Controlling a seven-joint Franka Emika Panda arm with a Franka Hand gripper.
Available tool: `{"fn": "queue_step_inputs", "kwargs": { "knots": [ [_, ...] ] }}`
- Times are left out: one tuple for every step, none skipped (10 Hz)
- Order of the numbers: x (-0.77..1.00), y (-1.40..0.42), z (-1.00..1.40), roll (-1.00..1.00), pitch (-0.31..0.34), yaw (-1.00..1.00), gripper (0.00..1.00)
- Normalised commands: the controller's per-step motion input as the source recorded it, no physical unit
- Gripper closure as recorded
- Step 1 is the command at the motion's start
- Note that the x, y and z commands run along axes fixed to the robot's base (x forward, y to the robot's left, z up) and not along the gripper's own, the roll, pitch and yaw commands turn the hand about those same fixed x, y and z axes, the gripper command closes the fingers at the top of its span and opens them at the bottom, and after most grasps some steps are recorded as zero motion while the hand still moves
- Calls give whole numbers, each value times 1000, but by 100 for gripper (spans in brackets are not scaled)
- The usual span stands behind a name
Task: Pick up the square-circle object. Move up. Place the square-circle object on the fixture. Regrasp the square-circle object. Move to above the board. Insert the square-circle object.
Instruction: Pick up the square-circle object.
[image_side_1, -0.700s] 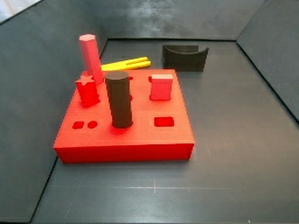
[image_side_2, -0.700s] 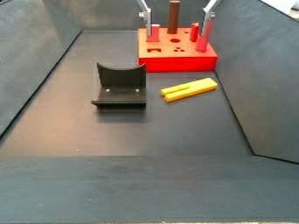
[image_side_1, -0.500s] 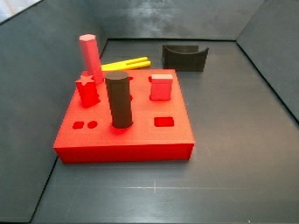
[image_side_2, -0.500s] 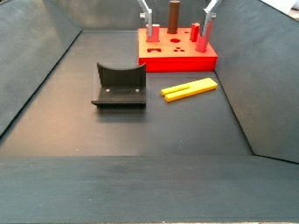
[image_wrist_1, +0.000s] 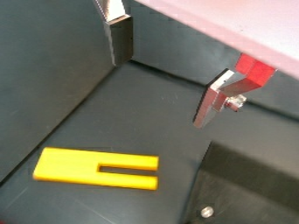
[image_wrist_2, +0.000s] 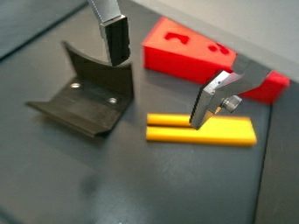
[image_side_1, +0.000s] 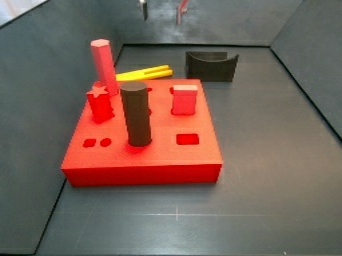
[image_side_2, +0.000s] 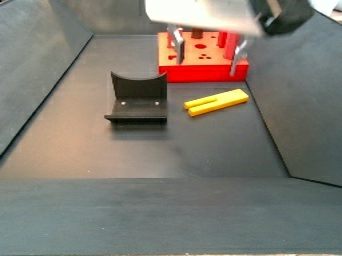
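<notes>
The slim yellow square-circle object (image_side_2: 217, 101), two parallel bars joined at one end, lies flat on the dark floor between the large red board (image_side_2: 203, 62) with its upright pegs and the dark grey fixture (image_side_2: 135, 98) with the curved notch, touching neither. The hand (image_wrist_2: 163, 74) hangs above it, silver fingers (image_wrist_2: 212, 98) spread wide and holding nothing. In a side view only the fingertips (image_side_1: 179, 8) show at the frame's edge.

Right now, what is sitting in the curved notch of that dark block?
Nothing: the fixture notch shows bare. The yellow square-circle object lies on the floor beside it, and the open hand hovers above, holding nothing.
</notes>
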Motion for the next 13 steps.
{"fn": "queue_step_inputs", "kwargs": {
  "knots": [
    [-89,-80,-654,-41,-244,-991,0],
    [-91,-80,-654,-40,-244,-994,0],
    [-94,-83,-651,-43,-247,-994,0],
    [-94,-83,-651,-43,-249,-994,0],
    [-89,-89,-646,-46,-247,-983,0],
    [-86,-151,-557,-74,-251,-911,0],
    [0,-349,-569,-89,-253,-649,0],
    [-20,-549,-991,0,-34,-483,0],
    [0,-329,-451,156,247,-334,0],
    [20,-31,-277,90,236,-377,0],
    [0,0,-106,0,89,-460,0],
    [0,0,-189,-29,24,-454,0],
    [0,0,-217,-87,0,-549,0]
  ]
}}
